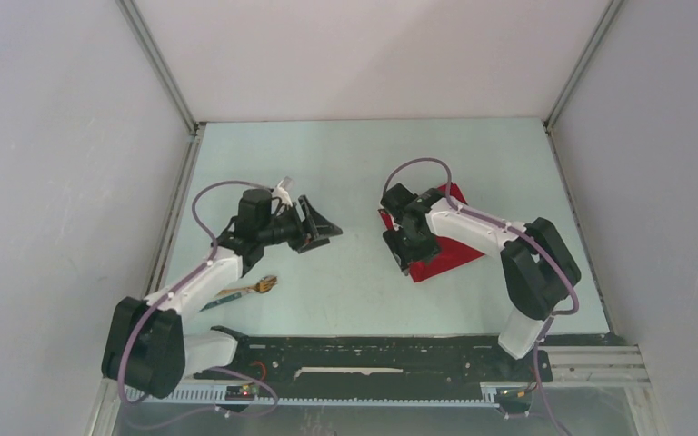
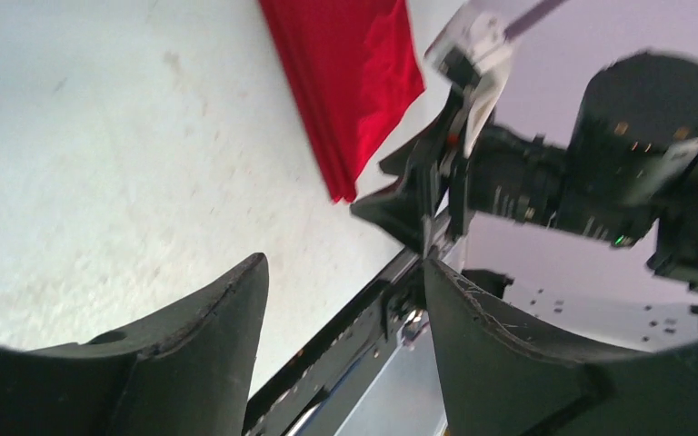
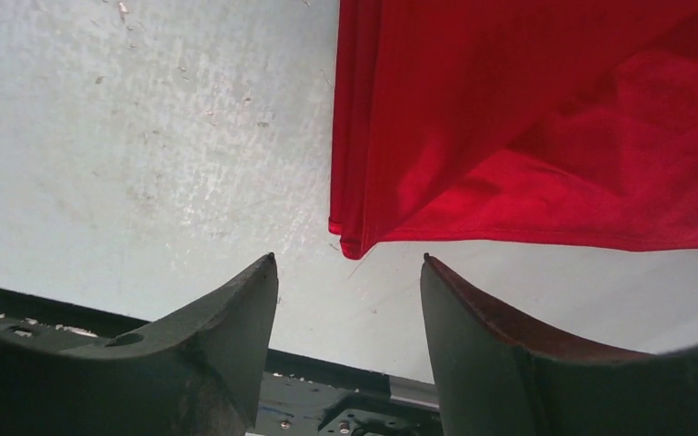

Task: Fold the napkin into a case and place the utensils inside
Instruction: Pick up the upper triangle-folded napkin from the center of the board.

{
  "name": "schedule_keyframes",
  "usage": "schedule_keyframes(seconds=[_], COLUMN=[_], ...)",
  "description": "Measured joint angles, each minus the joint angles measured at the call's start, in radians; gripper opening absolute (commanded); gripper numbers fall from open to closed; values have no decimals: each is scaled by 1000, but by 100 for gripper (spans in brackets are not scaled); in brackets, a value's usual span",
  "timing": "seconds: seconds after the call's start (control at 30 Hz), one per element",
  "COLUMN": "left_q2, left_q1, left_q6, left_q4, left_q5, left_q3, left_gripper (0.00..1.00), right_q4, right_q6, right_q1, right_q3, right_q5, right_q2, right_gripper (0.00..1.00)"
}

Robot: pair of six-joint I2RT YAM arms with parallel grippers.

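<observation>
The red napkin point(image 1: 443, 258) lies folded in layers on the right of the table, partly under my right arm. My right gripper point(image 1: 411, 254) hovers over its near-left corner, open. In the right wrist view the napkin point(image 3: 509, 118) fills the upper right, and its stacked corner sits just beyond my right gripper point(image 3: 350, 263), with nothing between the fingers. My left gripper point(image 1: 323, 227) is raised over mid-table, open and empty, pointing toward the napkin point(image 2: 354, 82). The wooden fork point(image 1: 262, 285) and the thin teal utensil point(image 1: 227, 294) lie by the left arm.
A black rail point(image 1: 400, 350) runs along the near edge between the arm bases. Grey walls point(image 1: 73, 182) enclose the table on three sides. In the left wrist view the right arm point(image 2: 545, 173) is close ahead of my left gripper point(image 2: 341, 272).
</observation>
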Motion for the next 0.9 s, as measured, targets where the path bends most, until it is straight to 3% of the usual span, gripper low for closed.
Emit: schedule_keyframes(seconds=[0.2,0.8,0.9], left_q2=[-117,-80,-72], left_q1=[0,0,0], left_q6=[43,79,79], left_q4=[-94,-110,-109], left_q5=[-24,-23,-23], left_q3=[-92,-94,-94], left_gripper=[69,69,69], right_q4=[2,51,50], right_q6=[17,27,27], right_q1=[10,14,18], right_q3=[0,9,14], right_q5=[17,68,73], right_q2=[68,159,165], right_gripper=[50,52,38])
